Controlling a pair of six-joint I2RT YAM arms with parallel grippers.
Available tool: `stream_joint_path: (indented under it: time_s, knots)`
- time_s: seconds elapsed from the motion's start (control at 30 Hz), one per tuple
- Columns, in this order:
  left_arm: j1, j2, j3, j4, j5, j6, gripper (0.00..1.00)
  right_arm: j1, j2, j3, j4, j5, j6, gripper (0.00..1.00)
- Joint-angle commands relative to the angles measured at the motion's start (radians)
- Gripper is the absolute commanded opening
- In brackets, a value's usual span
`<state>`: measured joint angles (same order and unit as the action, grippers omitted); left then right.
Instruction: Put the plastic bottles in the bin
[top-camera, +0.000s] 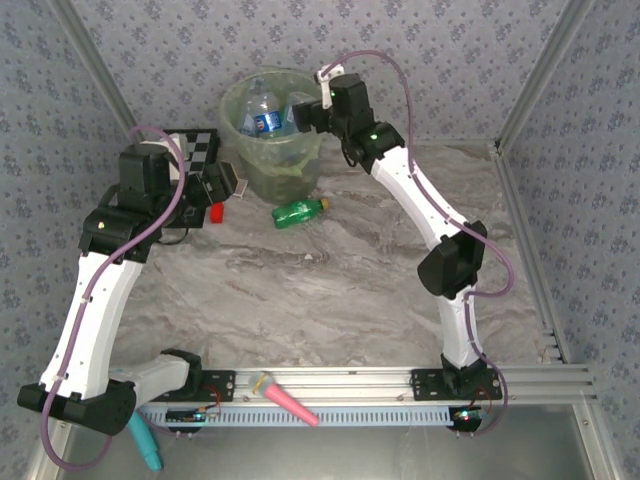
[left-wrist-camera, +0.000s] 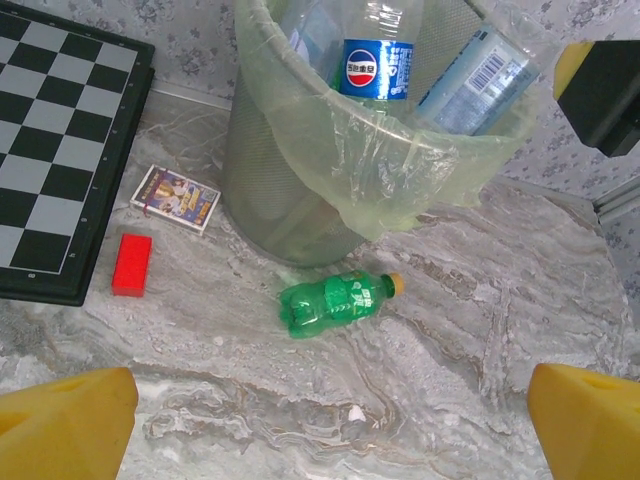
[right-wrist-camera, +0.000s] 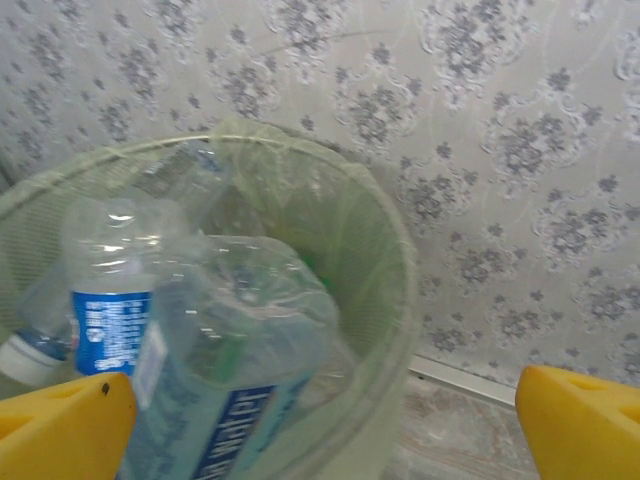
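Now | right gripper (right-wrist-camera: 322, 422) jaws wide over bin (top-camera: 285, 165) | clear blue-labelled bottles (left-wrist-camera: 375, 62) inside bin | green bottle (left-wrist-camera: 335, 300) lying on table (top-camera: 330, 290) just beside bin | left gripper (left-wrist-camera: 325, 422) jaws wide, near chessboard (top-camera: 200, 148)

My grey marbled table (top-camera: 330, 290), with the clutter at its far end.

I see the bin (left-wrist-camera: 270, 190) standing upright near the back wall, and a green bottle (left-wrist-camera: 333, 300) lying on its side just in front of it, cap toward the right. To the left, a chessboard (left-wrist-camera: 60, 150) lies flat, with a red block (left-wrist-camera: 131, 264) and a small card box (left-wrist-camera: 176, 198) beside its edge, both apart from the bin.
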<state>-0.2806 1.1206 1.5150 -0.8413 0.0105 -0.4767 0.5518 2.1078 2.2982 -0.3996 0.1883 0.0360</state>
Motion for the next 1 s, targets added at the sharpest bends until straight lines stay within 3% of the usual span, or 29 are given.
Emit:
stream_joint_path:
  time_s: [0.0,0.27,0.53,0.77,0.97]
  knots:
    - [0.009,-0.002,0.002,0.016,0.012,-0.005,1.0,-0.018,0.072,0.081,-0.036,0.026,-0.001,1.0]
    - [0.009,-0.007,0.022,-0.01,0.001,0.0,1.0,-0.02,0.249,0.313,0.01,0.02,-0.012,1.0]
    - [0.009,-0.013,0.019,-0.018,-0.001,0.001,1.0,-0.017,0.265,0.33,0.005,0.075,-0.032,0.99]
    - [0.009,0.044,0.05,0.027,0.052,-0.006,1.0,-0.01,0.099,0.183,-0.001,0.067,-0.032,0.99]
    - [0.008,0.182,0.176,0.091,0.131,-0.007,0.84,-0.004,-0.098,-0.028,0.017,0.028,0.035,0.99]
